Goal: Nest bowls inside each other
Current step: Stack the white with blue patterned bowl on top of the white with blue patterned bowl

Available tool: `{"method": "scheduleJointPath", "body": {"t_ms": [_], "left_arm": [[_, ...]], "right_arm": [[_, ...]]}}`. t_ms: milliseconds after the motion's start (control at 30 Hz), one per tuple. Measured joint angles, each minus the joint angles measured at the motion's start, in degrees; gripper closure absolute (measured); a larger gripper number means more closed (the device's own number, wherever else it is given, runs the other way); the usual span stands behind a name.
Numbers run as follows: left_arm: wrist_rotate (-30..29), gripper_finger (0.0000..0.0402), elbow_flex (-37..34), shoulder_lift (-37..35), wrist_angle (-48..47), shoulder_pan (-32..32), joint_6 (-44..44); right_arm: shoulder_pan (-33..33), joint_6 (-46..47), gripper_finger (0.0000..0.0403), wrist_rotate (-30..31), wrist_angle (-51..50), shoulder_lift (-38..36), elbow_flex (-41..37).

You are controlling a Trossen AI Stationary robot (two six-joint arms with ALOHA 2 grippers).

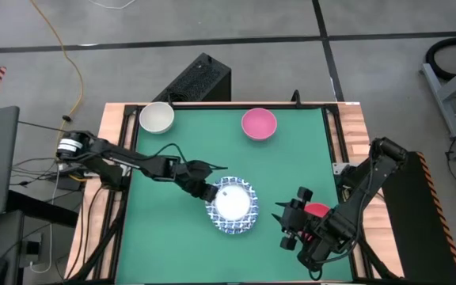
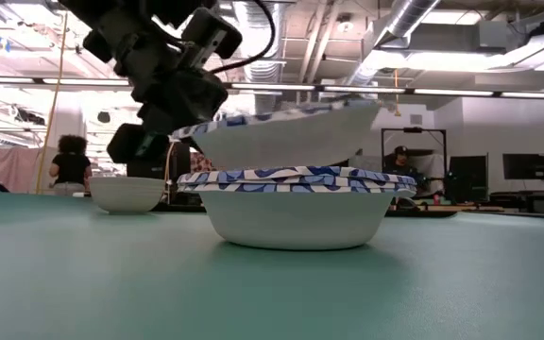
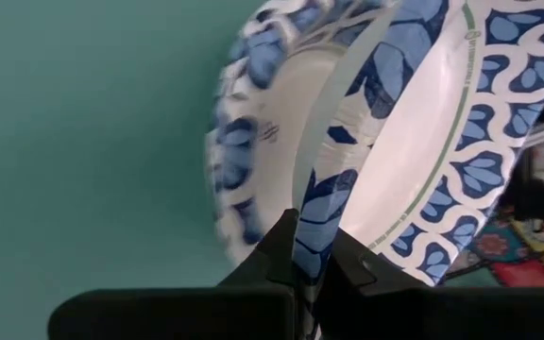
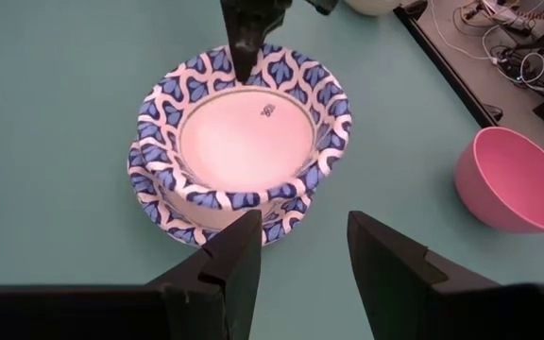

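Note:
A stack of blue-patterned white bowls (image 1: 234, 223) stands on the green table at mid front. Just over it hangs another blue-rimmed bowl (image 2: 291, 132), tilted, with my left gripper (image 1: 210, 190) shut on it, reaching in from the table's left. A plain cream bowl (image 1: 157, 117) and a pink bowl (image 1: 259, 124) rest on their bases near the far edge. A red bowl (image 1: 317, 210) is partly hidden under my right arm. My right gripper (image 4: 305, 255) hovers open to the right of the stack, holding nothing. My left gripper pinches the top bowl's patterned rim (image 3: 312, 222) between its two fingers, on the side toward the table's left. The fingers slant down from the left. The bowl is tilted, its free side higher, its bottom just inside the stack's rim (image 2: 296, 178); I cannot tell whether they touch.
Wooden boards (image 1: 355, 131) edge the green mat. A black box (image 1: 200, 79) stands behind the far edge, and cables lie off the table's left. Bare green mat (image 1: 212, 150) lies between the stack and the two far bowls.

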Motion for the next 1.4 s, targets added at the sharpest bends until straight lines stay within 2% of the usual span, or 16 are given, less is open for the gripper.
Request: {"method": "scheduleJointPath", "body": {"t_ms": [267,700,1400], "left_arm": [[3.6,0.0401,0.0,3.8,3.8,1.6,-0.3],[3.6,0.0401,0.0,3.8,3.3,1.5,-0.9],[3.5,0.0401,0.0,4.1,3.1,1.0,-2.2]], "right_arm": [[0.0,-0.6,0.0223,-0.1,0.6,0.0,0.0],[0.0,-0.6,0.0223,-0.5,1.9,0.0,-3.2],[0.0,-0.6,0.0223,-0.5,2.7,0.0,-3.2]]}}
